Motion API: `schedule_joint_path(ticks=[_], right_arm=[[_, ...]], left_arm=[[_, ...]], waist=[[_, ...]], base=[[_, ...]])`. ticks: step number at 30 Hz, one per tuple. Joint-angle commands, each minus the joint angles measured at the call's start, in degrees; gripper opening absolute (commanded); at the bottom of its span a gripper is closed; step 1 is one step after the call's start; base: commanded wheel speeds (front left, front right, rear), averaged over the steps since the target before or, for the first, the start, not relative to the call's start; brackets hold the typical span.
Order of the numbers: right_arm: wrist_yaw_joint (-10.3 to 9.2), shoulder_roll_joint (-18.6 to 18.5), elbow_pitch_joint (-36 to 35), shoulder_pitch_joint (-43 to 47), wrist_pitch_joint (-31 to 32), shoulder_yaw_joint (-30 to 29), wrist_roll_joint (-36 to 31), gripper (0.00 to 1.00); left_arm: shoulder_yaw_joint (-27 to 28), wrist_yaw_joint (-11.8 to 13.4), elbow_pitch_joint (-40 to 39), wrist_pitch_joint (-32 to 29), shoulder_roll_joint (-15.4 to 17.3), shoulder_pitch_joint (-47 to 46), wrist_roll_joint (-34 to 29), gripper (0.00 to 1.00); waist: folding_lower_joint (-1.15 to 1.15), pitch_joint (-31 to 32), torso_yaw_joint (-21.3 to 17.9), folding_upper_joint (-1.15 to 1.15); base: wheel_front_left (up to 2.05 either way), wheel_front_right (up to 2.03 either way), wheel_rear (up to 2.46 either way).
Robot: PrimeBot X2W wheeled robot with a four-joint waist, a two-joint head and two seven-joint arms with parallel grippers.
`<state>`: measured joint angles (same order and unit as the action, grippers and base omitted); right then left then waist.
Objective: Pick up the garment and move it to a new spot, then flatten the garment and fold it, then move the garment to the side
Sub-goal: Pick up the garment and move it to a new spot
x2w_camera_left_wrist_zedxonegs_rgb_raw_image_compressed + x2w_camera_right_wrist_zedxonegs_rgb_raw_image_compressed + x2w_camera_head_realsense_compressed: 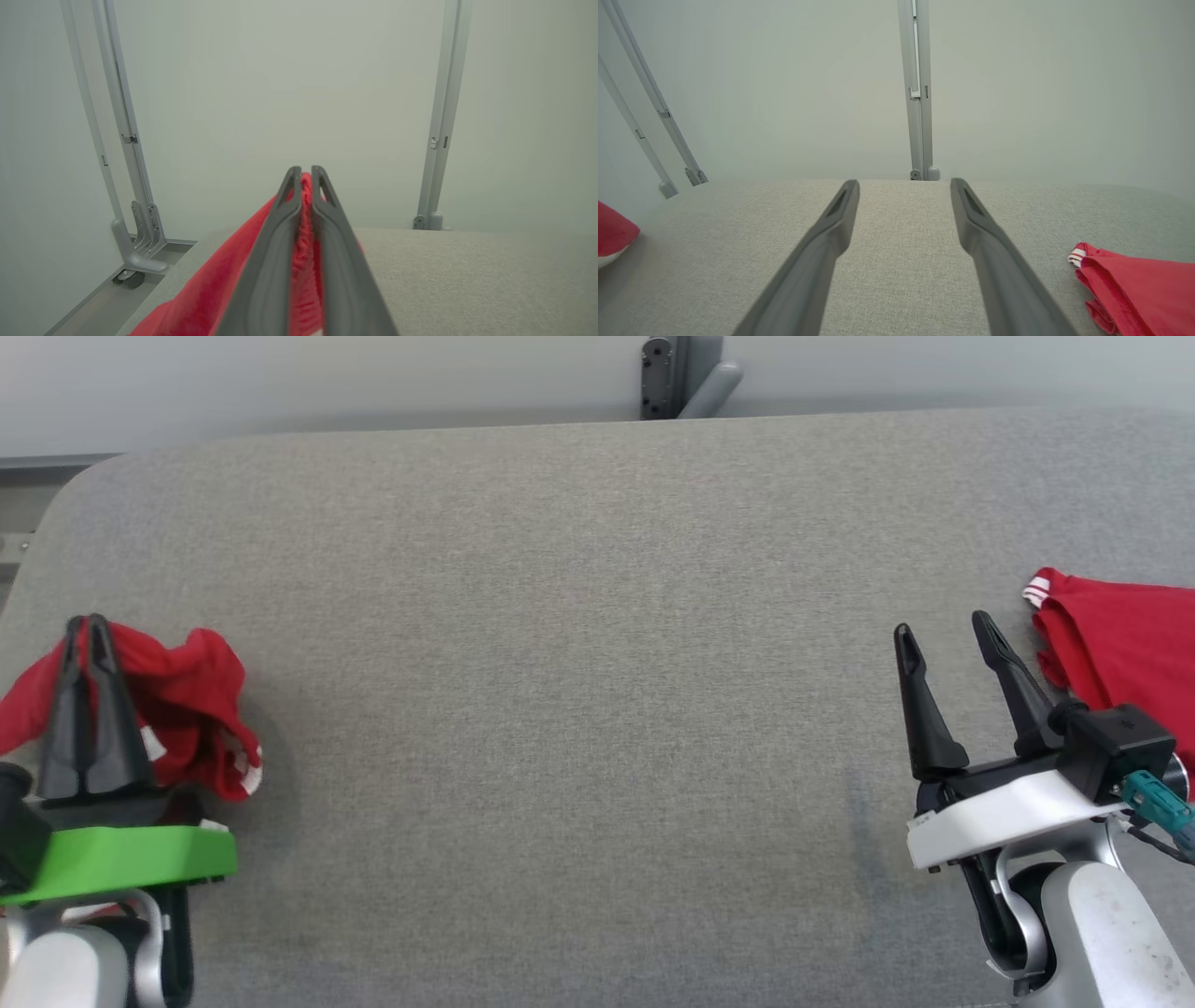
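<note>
Head view puts the left gripper [86, 621] over the near left edge of the grey fabric-covered tabletop [579, 663]. Its two dark fingers are pressed together on a fold of the crumpled red cloth garment [191, 695]. In the left wrist view the cloth is pinched between them right up to the tips, and the rest spills down to the left. The right gripper [941, 625] stands spread wide near the right edge, with nothing between its fingers and bare grey cloth beneath. Just beside its outer finger, at the right edge, lies a flat red cloth piece with a white-striped cuff [1120, 635]. The right wrist view shows a gap between the two.
</note>
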<state>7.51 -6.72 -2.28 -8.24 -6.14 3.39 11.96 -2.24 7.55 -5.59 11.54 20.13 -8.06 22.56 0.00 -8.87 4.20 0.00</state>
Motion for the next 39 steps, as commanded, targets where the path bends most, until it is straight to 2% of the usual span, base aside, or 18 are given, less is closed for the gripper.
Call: schedule_joint_path(ticks=[1,7,12,19,23,28,29,30,31,32,39], right_arm=[[-0.04,-0.1,-0.5,0.4,-0.2,0.2,-0.1,1.00],[-0.04,-0.2,-1.8,-1.2,-0.7,0.7,0.4,1.00],[-0.05,0.2,-2.1,-2.3,-1.1,0.7,0.8,1.00],[-0.04,1.1,-1.4,-2.6,-2.2,0.0,2.0,1.00],[-0.04,1.8,-0.6,-3.0,-3.2,0.4,2.7,1.00],[-0.04,2.4,0.9,-3.2,-4.4,0.7,3.3,1.00],[-0.04,2.5,1.1,-3.2,-4.6,0.6,3.5,1.00],[-0.04,2.6,1.4,-3.3,-4.8,0.6,3.6,1.00],[-0.04,2.7,1.7,-3.3,-5.1,0.6,3.7,1.00],[-0.04,2.8,2.0,-3.4,-5.1,0.5,3.7,1.00],[-0.04,3.0,3.5,-3.8,-5.9,0.0,3.4,1.00]], left_arm=[[-1.3,0.5,-2.5,-1.3,-0.7,1.6,-0.5,0.00],[-5.9,-0.4,-4.8,-3.4,-2.7,0.6,-0.9,0.00],[-11.6,-3.1,-1.5,-3.3,-5.9,-4.0,-1.2,0.00],[-19.5,-7.6,5.7,-2.2,-11.4,-13.2,-2.3,0.00],[-22.2,-9.7,13.0,-2.3,-13.1,-17.3,-2.2,0.00],[-24.5,-11.6,23.9,-2.9,-14.3,-20.3,-1.5,0.00],[-24.8,-11.9,25.7,-3.0,-14.5,-20.8,-1.1,0.10],[-25.1,-12.2,27.2,-2.9,-14.6,-21.3,-0.9,0.35],[-25.3,-12.4,28.5,-2.8,-14.7,-21.6,-0.7,0.82],[-25.6,-12.5,29.6,-2.6,-14.8,-22.0,-0.7,1.00],[-26.7,-13.2,31.5,0.5,-14.3,-23.5,-1.5,1.00]], waist=[[0.00,0.9,-3.1,0.00],[0.00,-0.1,-7.4,0.00],[0.00,-1.8,-12.3,0.00],[0.00,-4.9,-18.6,0.00],[0.00,-6.9,-21.6,0.00],[0.00,-8.4,-23.3,0.00],[0.00,-8.7,-23.3,0.00],[0.00,-8.9,-23.3,0.00],[0.00,-9.0,-23.2,0.00],[0.00,-9.2,-22.9,0.00],[0.00,-8.4,-19.8,0.00]], base=[[0.00,0.00,0.00],[0.00,0.00,0.00],[0.00,0.00,0.00],[0.00,0.00,0.00],[0.00,0.00,0.00],[0.00,0.00,0.00],[0.00,0.00,0.00],[0.00,0.00,0.00],[0.00,0.00,0.00],[0.00,0.00,0.00],[0.00,0.00,0.00]])
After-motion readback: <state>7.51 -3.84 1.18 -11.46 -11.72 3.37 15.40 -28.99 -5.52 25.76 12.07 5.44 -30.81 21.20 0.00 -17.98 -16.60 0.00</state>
